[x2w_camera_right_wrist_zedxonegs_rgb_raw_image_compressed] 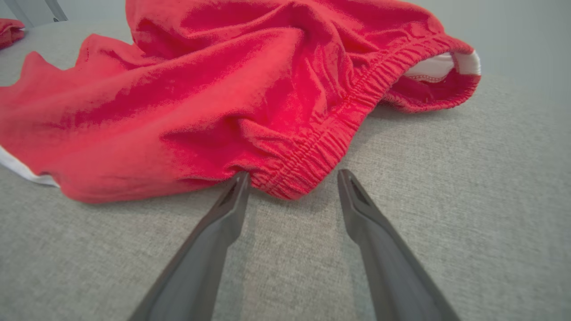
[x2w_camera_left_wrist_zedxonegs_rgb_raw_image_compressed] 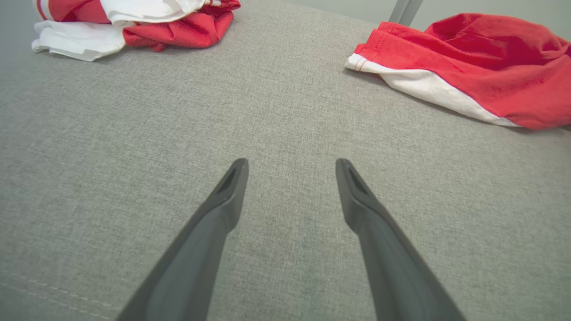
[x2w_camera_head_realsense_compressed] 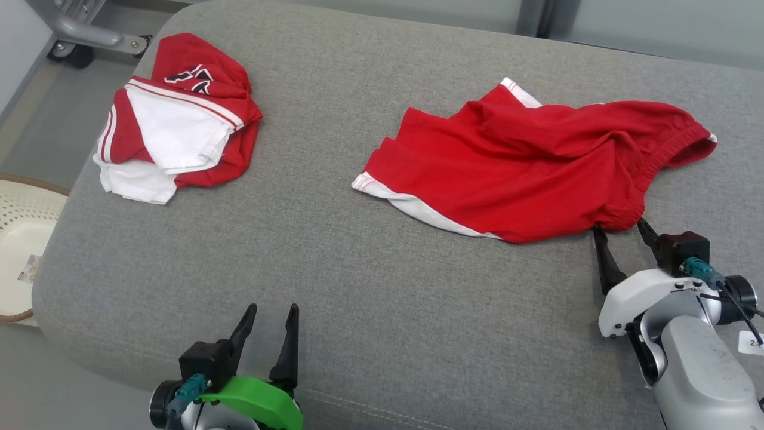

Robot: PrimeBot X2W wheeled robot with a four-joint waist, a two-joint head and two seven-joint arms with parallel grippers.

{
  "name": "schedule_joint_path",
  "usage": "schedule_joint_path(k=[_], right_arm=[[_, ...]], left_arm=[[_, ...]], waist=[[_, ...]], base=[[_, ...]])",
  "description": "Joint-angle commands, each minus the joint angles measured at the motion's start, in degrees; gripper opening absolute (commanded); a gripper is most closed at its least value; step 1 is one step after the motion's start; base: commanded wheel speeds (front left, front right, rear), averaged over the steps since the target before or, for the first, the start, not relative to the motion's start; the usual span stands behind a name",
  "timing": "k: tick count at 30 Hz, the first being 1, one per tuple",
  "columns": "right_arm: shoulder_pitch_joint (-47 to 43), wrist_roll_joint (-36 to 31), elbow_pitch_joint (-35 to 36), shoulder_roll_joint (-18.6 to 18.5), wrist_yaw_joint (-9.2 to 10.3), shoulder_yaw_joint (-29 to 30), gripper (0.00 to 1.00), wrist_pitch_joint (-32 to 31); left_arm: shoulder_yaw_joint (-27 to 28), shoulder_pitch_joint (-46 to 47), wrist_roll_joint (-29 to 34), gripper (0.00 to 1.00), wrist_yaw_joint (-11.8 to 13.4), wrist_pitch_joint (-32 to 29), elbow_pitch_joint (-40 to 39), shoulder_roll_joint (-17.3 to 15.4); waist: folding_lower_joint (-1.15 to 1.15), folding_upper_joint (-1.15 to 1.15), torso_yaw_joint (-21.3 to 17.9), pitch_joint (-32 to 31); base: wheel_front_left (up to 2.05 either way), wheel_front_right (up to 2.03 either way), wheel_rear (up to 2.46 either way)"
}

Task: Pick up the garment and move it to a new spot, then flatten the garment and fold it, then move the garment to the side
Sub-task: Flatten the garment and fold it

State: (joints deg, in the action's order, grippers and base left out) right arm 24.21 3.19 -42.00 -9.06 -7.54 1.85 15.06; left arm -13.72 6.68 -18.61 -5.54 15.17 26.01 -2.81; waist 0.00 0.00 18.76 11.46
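Red shorts with white trim, the garment (x2w_camera_head_realsense_compressed: pixel 531 161), lie crumpled on the right half of the grey cushion (x2w_camera_head_realsense_compressed: pixel 358 286). My right gripper (x2w_camera_head_realsense_compressed: pixel 621 228) stands open at the near corner of the elastic waistband (x2w_camera_right_wrist_zedxonegs_rgb_raw_image_compressed: pixel 312 156), fingertips at the cloth's edge, the corner between them. The garment (x2w_camera_right_wrist_zedxonegs_rgb_raw_image_compressed: pixel 214 98) spreads away from those fingers in the right wrist view. My left gripper (x2w_camera_head_realsense_compressed: pixel 271 310) is open near the front edge, well left of the shorts, over bare fabric. The left wrist view has the garment (x2w_camera_left_wrist_zedxonegs_rgb_raw_image_compressed: pixel 473 71) at upper right.
A second red and white garment (x2w_camera_head_realsense_compressed: pixel 179 119) is bunched at the cushion's far left. A pale woven basket (x2w_camera_head_realsense_compressed: pixel 24 245) sits on the floor left of the cushion. A grey wheeled frame (x2w_camera_head_realsense_compressed: pixel 89 36) stands behind the far left corner.
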Motion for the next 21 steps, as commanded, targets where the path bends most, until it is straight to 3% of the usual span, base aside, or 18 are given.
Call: schedule_joint_path(k=[1,5,6,7,12,21], right_arm=[[0.1,1.2,-0.5,-0.5,0.1,-1.0,1.0,0.1],[1.3,3.8,-0.9,-1.2,0.1,-3.4,1.0,0.1],[1.4,4.1,-0.6,-1.6,0.1,-4.1,0.45,0.1],[1.5,4.3,-0.1,-2.0,0.1,-4.7,0.0,0.1],[0.1,6.1,3.8,-2.5,0.1,-6.9,0.0,0.1],[-4.7,14.8,14.6,-5.3,0.1,-12.5,0.0,0.1]], left_arm=[[0.1,0.0,-0.1,1.0,0.1,0.0,0.1,-0.2],[0.4,-0.3,-0.1,1.0,0.0,0.0,-0.1,-0.2],[0.4,-0.4,0.0,1.0,-0.1,0.0,-0.2,-0.2],[0.5,-0.4,-0.1,1.0,-0.1,0.0,-0.3,-0.2],[1.0,-1.2,0.2,1.0,0.3,0.0,-0.6,-0.2],[1.5,-2.2,1.3,1.0,-0.4,0.0,0.1,-0.2]], waist=[[0.0,0.0,1.4,0.5],[0.0,0.0,2.4,0.9],[0.0,0.0,2.5,1.0],[0.0,0.0,2.5,1.1],[0.0,0.0,0.6,0.5],[0.0,0.0,-7.1,-3.6]], base=[[0.0,0.0,0.0],[0.0,0.0,0.0],[0.0,0.0,0.0],[0.0,0.0,0.0],[0.0,0.0,0.0],[0.0,0.0,0.0]])
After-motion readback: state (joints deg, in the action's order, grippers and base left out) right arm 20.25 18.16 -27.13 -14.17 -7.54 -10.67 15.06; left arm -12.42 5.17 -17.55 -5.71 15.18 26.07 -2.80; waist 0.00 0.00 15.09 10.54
